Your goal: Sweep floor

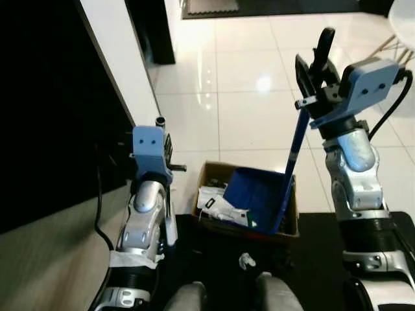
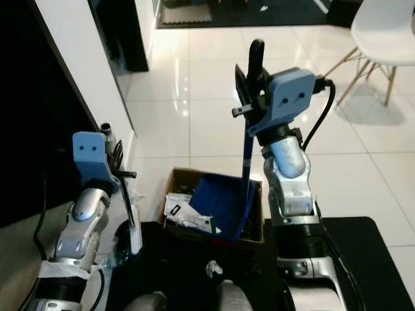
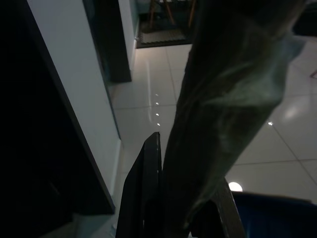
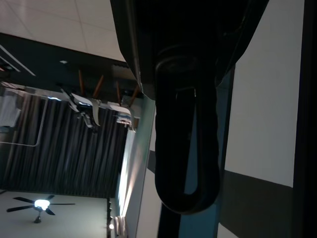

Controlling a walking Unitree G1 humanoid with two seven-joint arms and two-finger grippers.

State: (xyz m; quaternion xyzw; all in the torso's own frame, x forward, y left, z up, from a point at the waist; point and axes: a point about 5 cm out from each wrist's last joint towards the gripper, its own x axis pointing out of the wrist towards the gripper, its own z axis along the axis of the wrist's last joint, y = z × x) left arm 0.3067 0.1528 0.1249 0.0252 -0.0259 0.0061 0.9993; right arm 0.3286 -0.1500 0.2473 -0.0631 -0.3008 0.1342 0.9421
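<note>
The right hand is gripping the black top of the blue dustpan handle and holding it up high. The blue dustpan is sitting inside the cardboard box on the white tile floor, next to crumpled papers. The left hand is closed around a thin stick near the white wall. A white chair is standing far off.

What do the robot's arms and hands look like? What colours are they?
Both arms are shiny silver with black bands lower down. Each wrist wears a light blue boxy cover with two small dark dots, a bit like eyes. The left gripper and right gripper each have two long black fingers. A black cable loops beside the right wrist, and another black cable runs along the left arm.
</note>
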